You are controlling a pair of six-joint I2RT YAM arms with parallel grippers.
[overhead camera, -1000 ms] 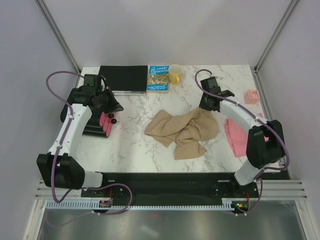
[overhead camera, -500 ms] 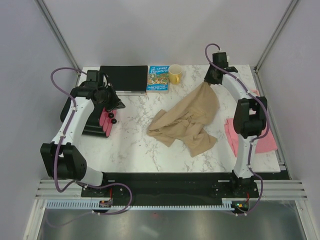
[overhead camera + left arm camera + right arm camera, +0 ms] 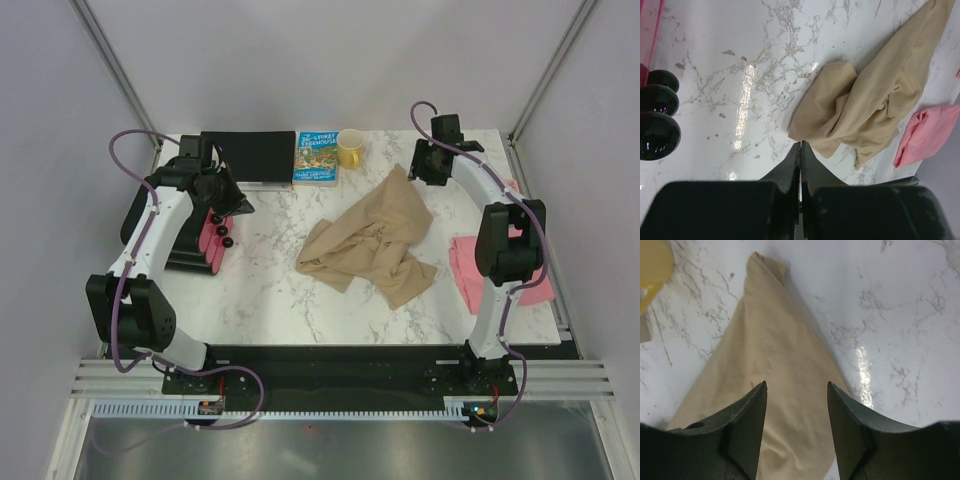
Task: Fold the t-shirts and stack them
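Note:
A tan t-shirt (image 3: 372, 240) lies crumpled mid-table, one corner stretched toward the back right; it also shows in the left wrist view as the tan t-shirt (image 3: 870, 105) and in the right wrist view as the tan t-shirt (image 3: 770, 375). A pink t-shirt (image 3: 474, 272) lies folded at the right edge, partly under the right arm, and the pink t-shirt (image 3: 930, 132) shows in the left wrist view too. My right gripper (image 3: 432, 170) hovers open over that stretched corner, nothing between its fingers (image 3: 797, 385). My left gripper (image 3: 232, 205) is shut and empty at the left, its tips (image 3: 801, 144) pointing toward the tan shirt.
A black notebook (image 3: 246, 157), a blue book (image 3: 316, 158) and a yellow mug (image 3: 350, 148) line the back edge. A pink-and-black drawer box (image 3: 198, 245) with black knobs (image 3: 657, 117) sits at the left. A small pink block (image 3: 506, 188) is at the far right.
My right gripper dragged a corner of the tan shirt toward the back right, then opened and let it drop. The left arm shifted slightly and stayed shut.

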